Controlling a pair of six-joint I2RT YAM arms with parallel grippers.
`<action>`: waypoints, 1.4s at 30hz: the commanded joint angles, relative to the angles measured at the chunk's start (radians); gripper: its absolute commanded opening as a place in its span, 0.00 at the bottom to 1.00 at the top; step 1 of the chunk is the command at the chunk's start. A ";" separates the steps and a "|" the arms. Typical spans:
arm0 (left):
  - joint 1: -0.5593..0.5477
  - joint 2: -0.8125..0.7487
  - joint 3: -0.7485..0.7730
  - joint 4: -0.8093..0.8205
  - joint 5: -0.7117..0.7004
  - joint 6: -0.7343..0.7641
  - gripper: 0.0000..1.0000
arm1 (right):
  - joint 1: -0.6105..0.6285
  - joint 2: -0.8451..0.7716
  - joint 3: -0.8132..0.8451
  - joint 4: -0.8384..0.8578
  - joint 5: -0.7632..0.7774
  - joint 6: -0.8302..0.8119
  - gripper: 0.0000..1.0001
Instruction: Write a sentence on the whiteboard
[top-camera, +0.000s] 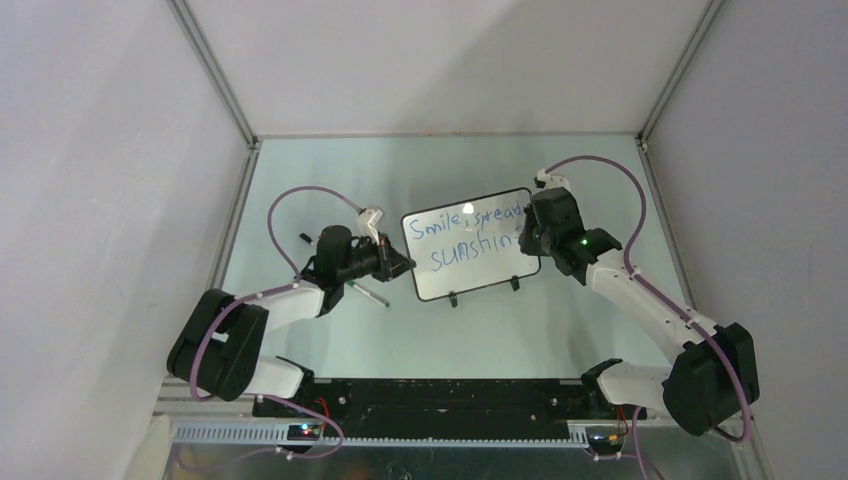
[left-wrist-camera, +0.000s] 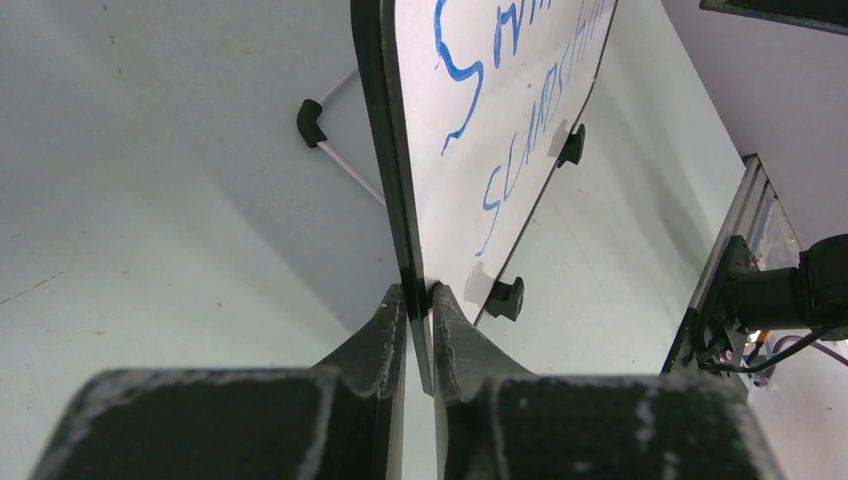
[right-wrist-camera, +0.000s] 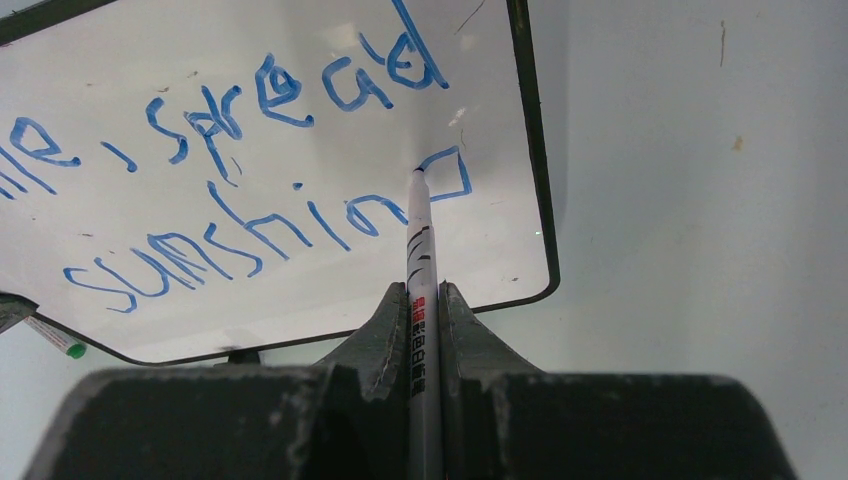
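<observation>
Site: a pale tabletop (top-camera: 440, 170) enclosed by grey walls at the left, rear and right.

The whiteboard (top-camera: 468, 243) stands near the middle on its two black feet (top-camera: 453, 298), with its face leaning back. It is well apart from all three walls. Bare tabletop lies behind it, beyond both short edges, and between its feet and the arm bases. A loose pen (top-camera: 372, 296) lies on the tabletop under the left forearm, just beside the board's lower left corner.

The left hand (left-wrist-camera: 420, 295) is at the board's left edge. Its fingers are closed onto the black frame, one on the front and one on the back.

The right hand (right-wrist-camera: 425, 295) is at the board's right edge, in front of the writing face. Its fingers are closed tight on the barrel of a white marker (right-wrist-camera: 417, 250), which projects forward between them.

The sentence (top-camera: 465, 240) is in blue and fills the board's width. The upper line reads "Smile, spread" and the lower line "sunshin", followed by an angular stroke. The marker tip meets the board at that stroke, close to the right frame edge, where a narrow strip of white is unwritten.
</observation>
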 joint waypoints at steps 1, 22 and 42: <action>-0.005 -0.011 0.014 -0.041 -0.042 0.052 0.05 | 0.007 -0.011 -0.006 -0.002 -0.008 -0.003 0.00; -0.006 -0.011 0.014 -0.043 -0.045 0.053 0.06 | -0.002 -0.053 -0.067 -0.025 0.024 0.006 0.00; -0.005 -0.057 -0.015 -0.016 -0.055 0.053 0.20 | -0.036 -0.206 -0.077 -0.007 0.007 0.003 0.00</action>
